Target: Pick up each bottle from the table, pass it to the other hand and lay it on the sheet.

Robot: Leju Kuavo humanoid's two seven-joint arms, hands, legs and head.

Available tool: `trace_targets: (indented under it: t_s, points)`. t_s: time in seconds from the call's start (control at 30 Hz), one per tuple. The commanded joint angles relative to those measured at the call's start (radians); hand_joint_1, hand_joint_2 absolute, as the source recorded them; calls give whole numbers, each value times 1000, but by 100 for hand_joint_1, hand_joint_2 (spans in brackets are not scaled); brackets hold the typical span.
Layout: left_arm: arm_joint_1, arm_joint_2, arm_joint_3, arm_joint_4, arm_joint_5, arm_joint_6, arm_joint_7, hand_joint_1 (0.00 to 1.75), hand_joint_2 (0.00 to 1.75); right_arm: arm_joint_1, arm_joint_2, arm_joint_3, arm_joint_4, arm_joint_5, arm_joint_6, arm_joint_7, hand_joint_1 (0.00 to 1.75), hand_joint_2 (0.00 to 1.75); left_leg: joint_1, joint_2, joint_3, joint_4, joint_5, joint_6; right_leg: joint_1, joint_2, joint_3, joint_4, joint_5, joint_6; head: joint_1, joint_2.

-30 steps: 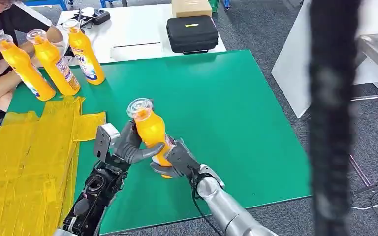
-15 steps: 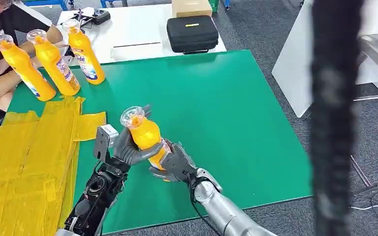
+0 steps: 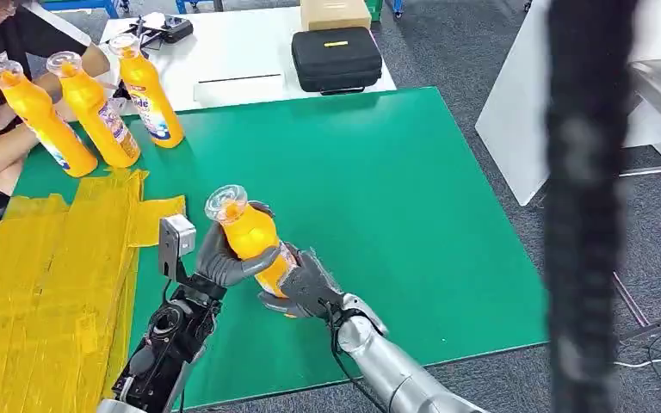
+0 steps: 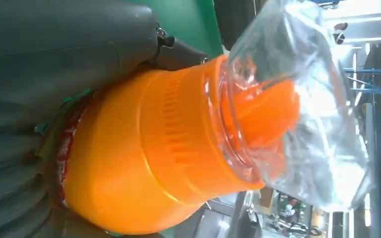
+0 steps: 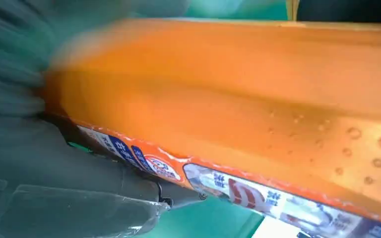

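While both hands grip it, bottle has tilted further toward left hand, cap leaning over its fingers; right hand holds base, above green counter. Handover mid-way; yellow sheet beyond left hand

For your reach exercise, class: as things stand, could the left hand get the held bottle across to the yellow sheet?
Probably yes. The left hand grips the bottle beside the yellow sheet, with bare green mat between; the right hand also holds it.
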Motion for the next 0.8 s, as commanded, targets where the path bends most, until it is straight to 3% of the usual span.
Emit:
trace_targets:
  t_s: [0.03,0.07,0.13,0.2,0.23,0.27,0.33,0.4,0.43,0.5,0.57,0.6,0.67,0.7,0.73,0.77,0.8]
  points:
    - [-27,9,40,-17,71,17,27,175,175,42,-53,-21,-224,-45,14,14,65,175,1,0,5,2,-4,-4,1,-3,5,2,-4,-1,0,0]
    - [-20,10,57,-35,70,60,21,175,175,64,-64,-25,-282,-49,11,14,0,175,1,0,4,2,-3,-4,1,-3,4,1,-3,0,0,0]
    - [-8,9,86,-65,70,117,6,175,175,88,-79,-34,-342,-41,-17,15,0,175,1,0,3,1,-2,-3,1,-2,4,0,-2,0,0,0]
    - [2,7,120,-104,-33,301,-34,175,175,127,-95,-54,-429,-46,-38,20,0,175,1,2,3,1,-2,-3,1,0,3,0,-1,0,0,0]
    - [2,11,124,-109,-32,299,-33,175,175,134,-99,-57,-445,-48,-37,23,0,175,1,1,4,1,-3,-3,1,-2,4,1,-3,0,0,0]
    - [2,14,138,-119,-142,442,-64,175,175,155,-102,-73,-486,-53,-40,26,0,175,1,0,5,2,-4,-4,2,-3,6,1,-4,-1,0,0]
    - [-4,39,147,-121,-283,595,-96,175,175,193,-117,-93,-566,-63,-42,28,0,175,1,-1,4,1,-2,-3,1,-3,4,1,-3,-1,0,0]
    - [-14,71,149,-95,-579,867,-108,175,175,227,-134,-110,-641,-78,-41,30,0,175,2,-1,7,2,-4,-5,2,-4,7,1,-5,-1,0,0]
    - [-8,67,199,-99,-693,906,-118,175,175,241,-144,-124,-678,-85,-41,41,0,175,1,-1,3,0,-2,-3,1,-2,3,0,-2,-1,0,0]
    - [15,-11,430,-178,-1058,906,-207,175,175,259,-164,-147,-726,-142,-41,34,0,175,1,1,8,1,-5,-5,2,-2,8,1,-5,-1,0,0]
    - [9,-45,553,-214,-1234,906,-244,175,175,270,-181,-164,-755,-165,-41,33,0,175,1,2,4,2,-3,-3,1,0,4,1,-3,0,0,0]
    - [13,-61,608,-300,-1478,906,-231,175,175,273,-188,-174,-767,-181,-53,29,0,175,1,1,1,2,-2,-2,1,-1,1,0,-1,0,0,0]
    - [14,-31,586,-310,-1556,906,-195,175,175,271,-193,-182,-774,-194,-53,30,0,175,2,1,4,4,-5,-4,2,-2,5,2,-4,0,0,0]
    - [18,198,344,-290,-1643,906,98,175,175,263,-198,-189,-779,-227,-52,32,0,175,2,3,3,3,-4,-3,1,1,3,1,-3,0,0,0]
    - [-67,429,-4,-209,-1643,906,457,175,175,256,-202,-194,-781,-252,-48,35,0,175,1,5,2,0,-2,-3,0,3,1,0,-1,-1,0,0]
    - [-166,527,-249,-119,-1643,906,656,175,175,251,-204,-199,-781,-273,-40,41,0,175,2,7,8,3,-6,-6,2,4,7,2,-4,-2,0,0]
    - [-282,576,-527,17,-1643,906,826,175,175,249,-209,-207,-781,-311,-21,51,0,175,1,-2,0,1,0,-4,1,-5,1,2,-2,-2,0,0]
